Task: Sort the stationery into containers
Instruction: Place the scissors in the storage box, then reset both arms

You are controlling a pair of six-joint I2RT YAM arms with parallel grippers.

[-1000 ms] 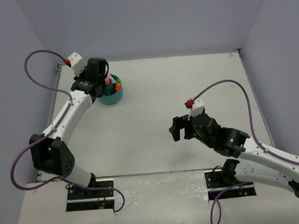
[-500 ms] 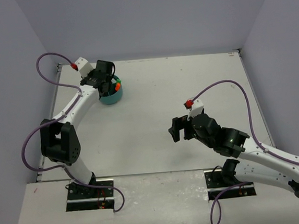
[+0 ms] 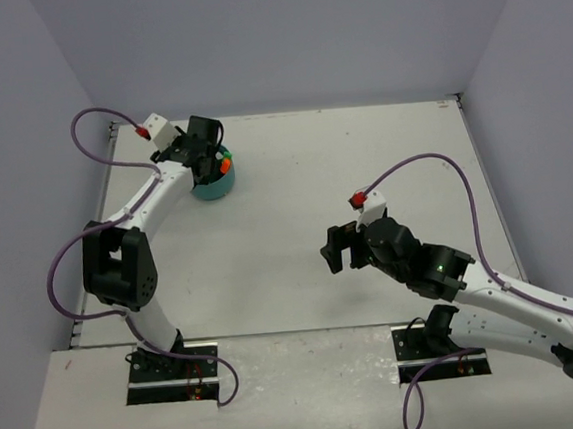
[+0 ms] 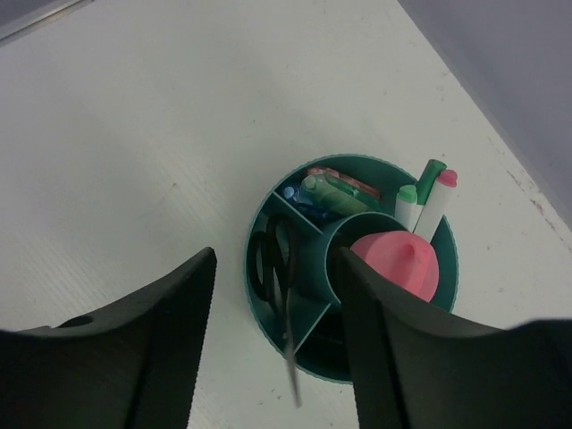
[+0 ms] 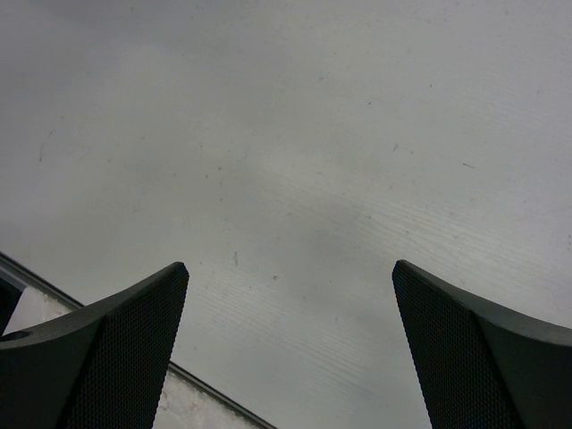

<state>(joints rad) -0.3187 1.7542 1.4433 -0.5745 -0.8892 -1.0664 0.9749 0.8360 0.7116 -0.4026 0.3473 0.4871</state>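
The round teal organizer [image 4: 309,264] stands at the table's far left [image 3: 216,186]. In the left wrist view it holds black-handled scissors [image 4: 273,259], handles down and blades sticking up over the rim, the pink roll [image 4: 398,264] in the central cup, green and pink-capped markers [image 4: 427,195] and several more markers [image 4: 331,193]. My left gripper [image 4: 277,344] is open just above the organizer, with the scissors' blades between its fingers [image 3: 203,141]. My right gripper [image 5: 290,335] is open and empty over bare table at mid-right [image 3: 335,245].
The table's left edge [image 3: 97,231] and the grey walls [image 3: 281,34] lie close to the organizer. The right wrist view shows the table's edge strip [image 5: 206,389] below the fingers. A purple cable [image 3: 433,167] loops above the right arm.
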